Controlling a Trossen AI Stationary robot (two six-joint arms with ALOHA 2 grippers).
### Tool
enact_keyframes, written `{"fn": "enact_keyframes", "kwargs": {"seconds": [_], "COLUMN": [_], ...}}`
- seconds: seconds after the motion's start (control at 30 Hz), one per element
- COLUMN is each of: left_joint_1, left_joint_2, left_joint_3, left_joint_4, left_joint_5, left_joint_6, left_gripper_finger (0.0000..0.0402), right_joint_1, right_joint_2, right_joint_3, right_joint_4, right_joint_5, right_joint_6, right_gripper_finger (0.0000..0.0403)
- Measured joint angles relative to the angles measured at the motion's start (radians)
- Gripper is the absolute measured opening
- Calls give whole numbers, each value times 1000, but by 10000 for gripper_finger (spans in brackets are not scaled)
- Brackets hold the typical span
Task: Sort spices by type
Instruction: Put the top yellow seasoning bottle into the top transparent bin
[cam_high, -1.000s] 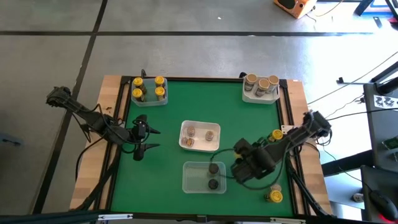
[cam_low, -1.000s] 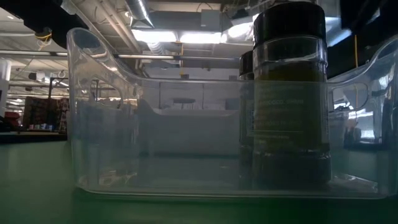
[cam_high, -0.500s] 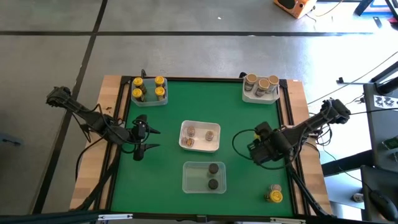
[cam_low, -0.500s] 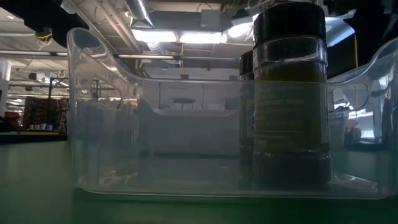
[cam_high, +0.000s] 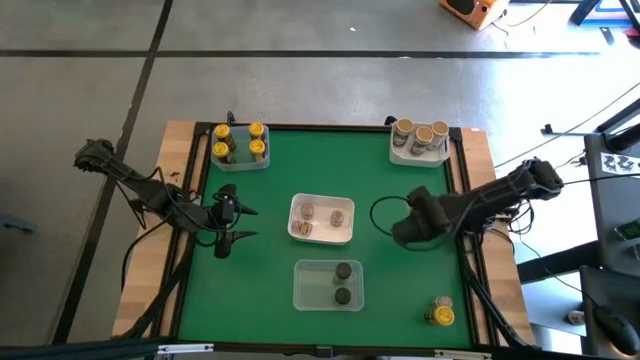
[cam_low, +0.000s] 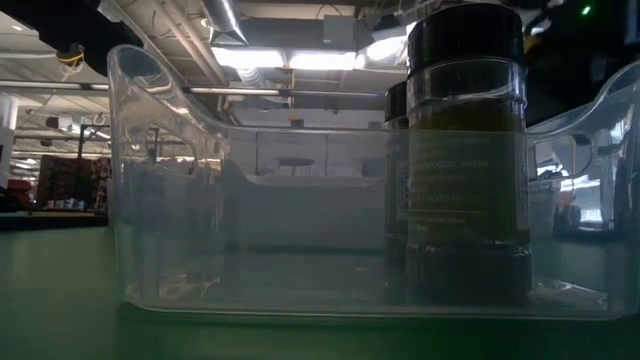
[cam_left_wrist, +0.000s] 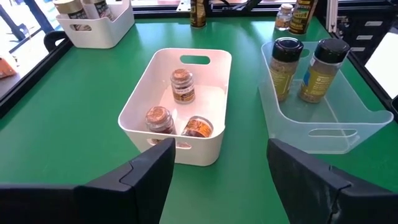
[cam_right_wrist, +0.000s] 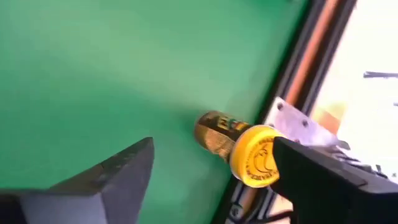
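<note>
My right gripper (cam_right_wrist: 212, 144) is open above the green table near its right edge (cam_high: 410, 230). A yellow-lidded spice jar (cam_right_wrist: 239, 149) stands on the mat just ahead of its fingers, untouched; in the high view my arm hides it. A second yellow-lidded jar (cam_high: 440, 313) stands near the near right corner. Two dark-lidded jars (cam_high: 343, 282) stand in the clear bin (cam_high: 305, 290), and fill the low view (cam_low: 465, 150). My left gripper (cam_high: 225, 218) waits open at the table's left side (cam_left_wrist: 214, 168).
The white bin (cam_high: 296, 230) at the centre holds three brown-lidded jars (cam_left_wrist: 180, 84). A far-left bin (cam_high: 241, 163) holds several yellow-lidded jars, and a far-right bin (cam_high: 397, 150) holds three tan-lidded ones. A metal plate (cam_right_wrist: 295, 121) and the wooden frame border the table's right edge.
My right gripper has drawn away from the clear bin, moving toward the far edge and a little to the right, over the yellow-lidded jar near the right edge. The jars and bins have stayed put.
</note>
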Motion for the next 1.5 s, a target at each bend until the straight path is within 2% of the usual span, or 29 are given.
{"fn": "enact_keyframes", "kwargs": {"seconds": [0.17,0.33,0.43,0.63,0.8,1.0,1.2,1.33,1.5], "left_joint_1": [0,0,0,0,0,0,0,0,0], "left_joint_2": [0,0,0,0,0,0,0,0,0], "left_joint_3": [0,0,0,0,0,0,0,0,0], "left_joint_4": [0,0,0,0,0,0,0,0,0], "left_joint_5": [0,-1,-1,-1,-1,0,0,0,0], "left_joint_6": [1,7,1,7,7,7,7,8,8], "left_gripper_finger": [251,251,251,251,251,251,251,251,251], "right_joint_1": [-77,-94,-113,-112,-112,-112,-112,-111,-112], "right_joint_2": [9,10,9,11,12,12,12,12,12], "right_joint_3": [-21,-22,-45,-157,-250,-315,-324,-324,-324], "right_joint_4": [24,62,-11,-1,5,136,271,324,376], "right_joint_5": [-20,-26,-40,-119,-126,-118,-128,-134,-103], "right_joint_6": [-2,5,75,109,153,95,45,20,-10], "right_gripper_finger": [359,368,362,343,330,328,326,297,216]}}
